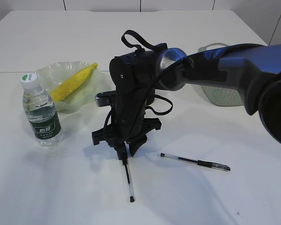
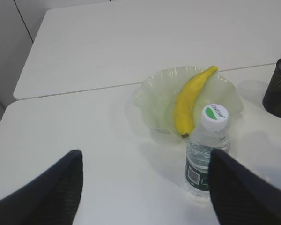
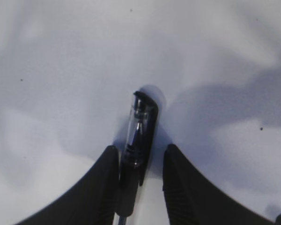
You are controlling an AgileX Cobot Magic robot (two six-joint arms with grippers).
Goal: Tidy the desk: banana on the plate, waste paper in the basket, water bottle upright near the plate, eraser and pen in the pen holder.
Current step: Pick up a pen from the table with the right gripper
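The banana lies in the plate at the left, and the water bottle stands upright just in front of it. One pen lies on the desk in the middle. My right gripper points down over its upper end. In the right wrist view that gripper is open around the pen: the left finger touches it and a gap shows at the right finger. My left gripper is wide open and empty above the desk, short of the bottle. The eraser and the waste paper are out of view.
A second pen lies to the right of the first. The basket stands at the back right, mostly behind my right arm. The pen holder is right of the plate; in the exterior view the gripper hides it.
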